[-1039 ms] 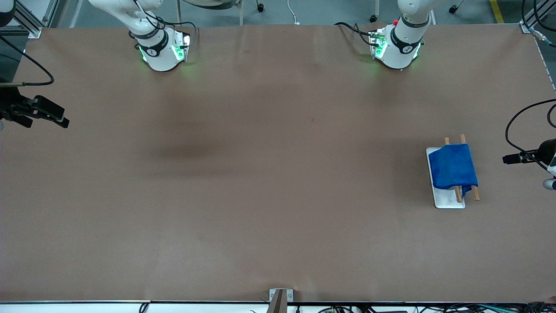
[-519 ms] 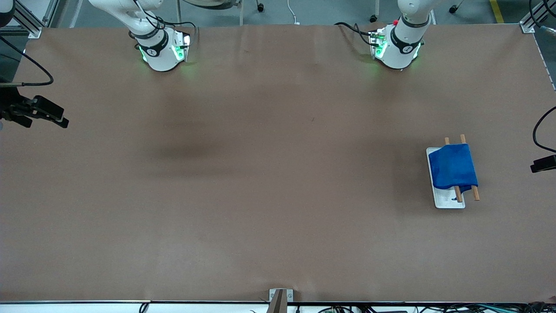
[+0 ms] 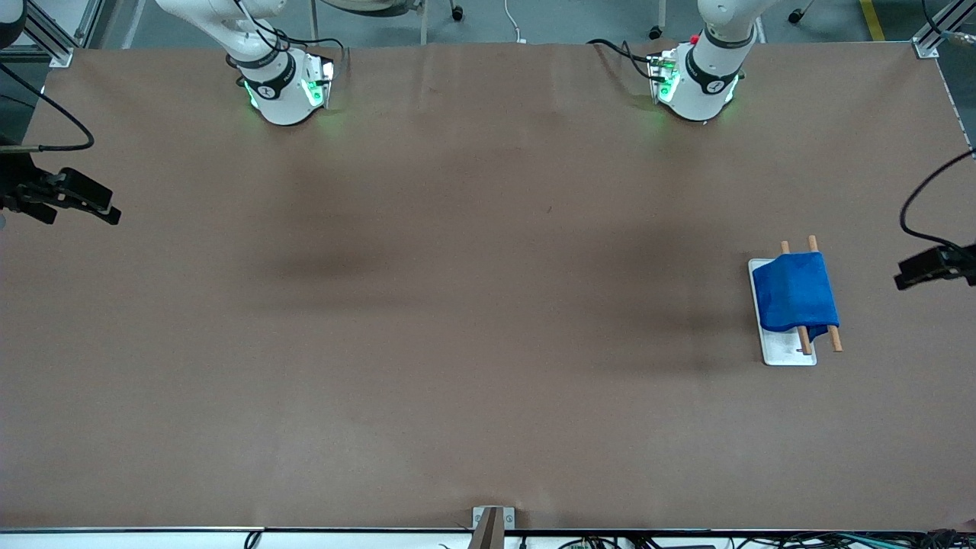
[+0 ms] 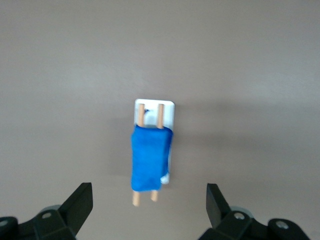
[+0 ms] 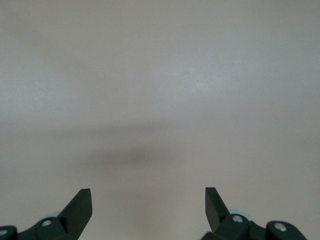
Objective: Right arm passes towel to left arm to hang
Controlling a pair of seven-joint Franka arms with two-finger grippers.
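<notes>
Premises: a robotics laboratory or test cell, not a domestic setting; a large table (image 3: 457,343) covered edge to edge in plain brown sheeting serves as the work surface; two white robot arm bases (image 3: 286,88) (image 3: 698,84) are bolted along one edge, each showing green status lights; black cables (image 3: 621,53) run loose from the bases; aluminium framing (image 3: 46,38) stands at the table corners; grey floor with a yellow marking line (image 3: 871,19) and chair castors (image 3: 457,13) is visible past the table; a camera mount bracket (image 3: 488,522) sits on the near edge.
</notes>
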